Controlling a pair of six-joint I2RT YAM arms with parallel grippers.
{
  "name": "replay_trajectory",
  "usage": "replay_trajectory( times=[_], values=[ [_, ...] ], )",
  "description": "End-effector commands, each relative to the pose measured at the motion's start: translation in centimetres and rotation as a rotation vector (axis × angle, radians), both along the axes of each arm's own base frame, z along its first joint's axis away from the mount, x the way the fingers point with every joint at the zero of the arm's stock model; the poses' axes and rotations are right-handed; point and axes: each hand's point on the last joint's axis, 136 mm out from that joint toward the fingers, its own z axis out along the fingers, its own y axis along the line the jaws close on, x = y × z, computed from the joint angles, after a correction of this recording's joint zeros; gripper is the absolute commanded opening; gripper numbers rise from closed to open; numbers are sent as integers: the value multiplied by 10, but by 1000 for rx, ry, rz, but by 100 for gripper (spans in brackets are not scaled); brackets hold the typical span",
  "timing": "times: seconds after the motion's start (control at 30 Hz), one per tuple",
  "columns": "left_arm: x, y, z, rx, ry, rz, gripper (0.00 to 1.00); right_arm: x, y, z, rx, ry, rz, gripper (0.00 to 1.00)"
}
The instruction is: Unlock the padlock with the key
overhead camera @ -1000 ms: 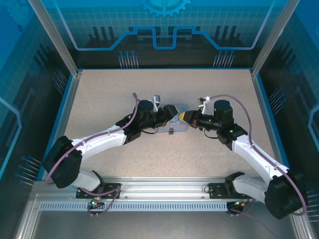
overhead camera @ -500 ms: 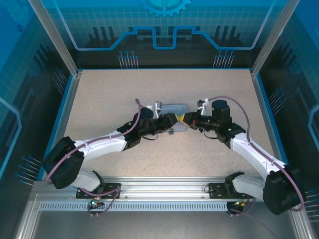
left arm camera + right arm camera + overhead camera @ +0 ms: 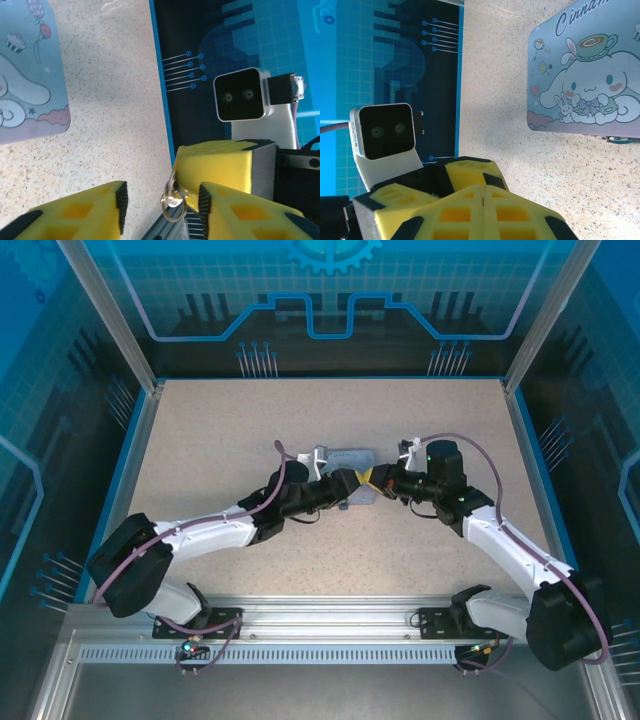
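The key [image 3: 172, 200], of which we see only the silver ring, hangs from the right gripper [image 3: 483, 192], whose yellow fingers are pressed together on it above the middle of the table [image 3: 220, 440]. The ring dangles in the gap of the left gripper [image 3: 161, 194], whose fingers stand apart on either side of it. The pale blue cartoon tin [image 3: 585, 75] lies flat on the table well below both grippers, slightly to their far left.
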Motion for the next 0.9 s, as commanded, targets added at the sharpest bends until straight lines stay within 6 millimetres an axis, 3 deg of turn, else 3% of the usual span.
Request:
replay_trajectory(
  times=[0.0,0.13,0.3,0.5,0.63,0.77,0.87],
  values=[
    [-6,-8,7,-23,-39,-27,43,2,-3,0,1,7,-14,0],
    [-7,-11,2,-16,-30,-31,35,1,-4,-1,2,10,-14,0],
    [-7,-12,-12,13,-1,-19,13,-2,-4,-1,4,11,-12,0],
    [-5,-8,-22,28,19,2,0,-5,-10,-6,-2,20,-22,0],
    [-6,-5,-26,36,18,11,0,-5,-16,-10,-2,29,-40,12],
    [-7,-2,-25,47,-2,16,0,-4,-27,-9,8,28,-68,36],
    [-7,0,-23,53,-17,14,0,-4,-36,-8,9,25,-89,44]
  ],
)
